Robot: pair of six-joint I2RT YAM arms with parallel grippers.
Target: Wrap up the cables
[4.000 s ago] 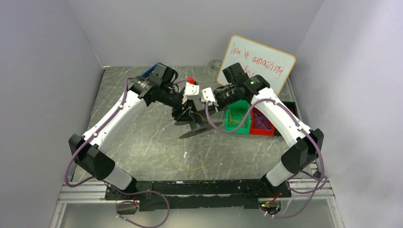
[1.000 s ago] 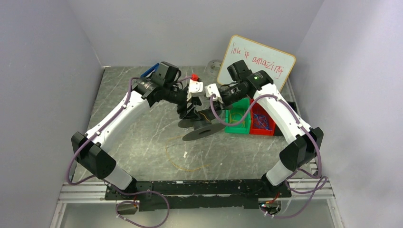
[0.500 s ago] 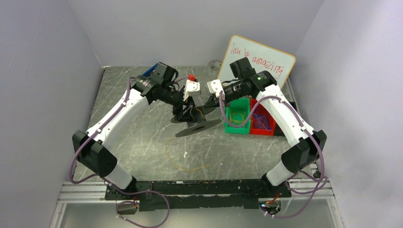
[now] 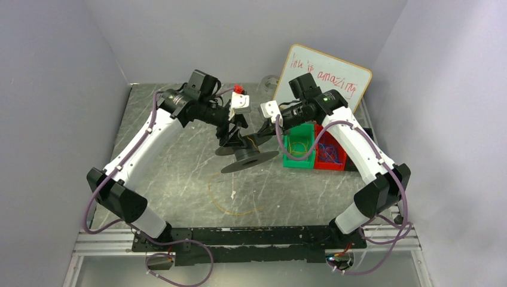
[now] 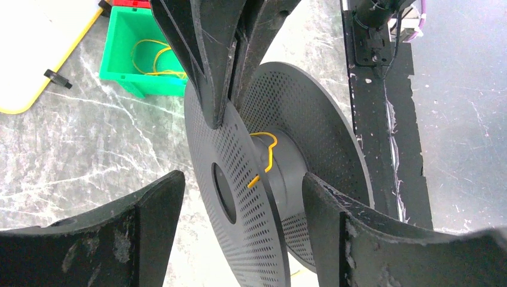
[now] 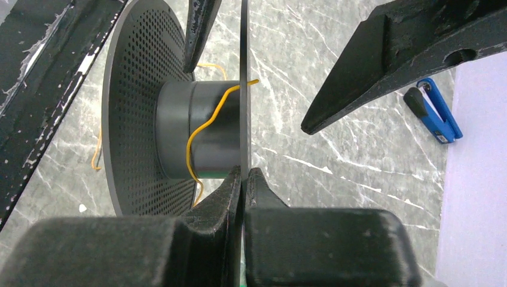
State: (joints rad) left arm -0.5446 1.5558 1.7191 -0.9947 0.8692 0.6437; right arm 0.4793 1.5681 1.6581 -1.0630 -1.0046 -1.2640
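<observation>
A black perforated spool hangs tilted above the table, between both arms. My right gripper is shut on the rim of one flange. The yellowish cable runs once over the hub and pokes through the flange. Its long loose loop lies on the table below. My left gripper is open, with one finger on each side of the near flange and not touching it. From above, the left gripper faces the right gripper across the spool.
A green bin holding yellow wire and a red bin holding blue wire stand right of the spool. A whiteboard leans at the back right. A blue stapler lies on the marble table. Grey walls enclose three sides.
My left gripper has opened wider and its arm has risen a little. The spool has shifted a little left and stays in the right gripper's grip.
</observation>
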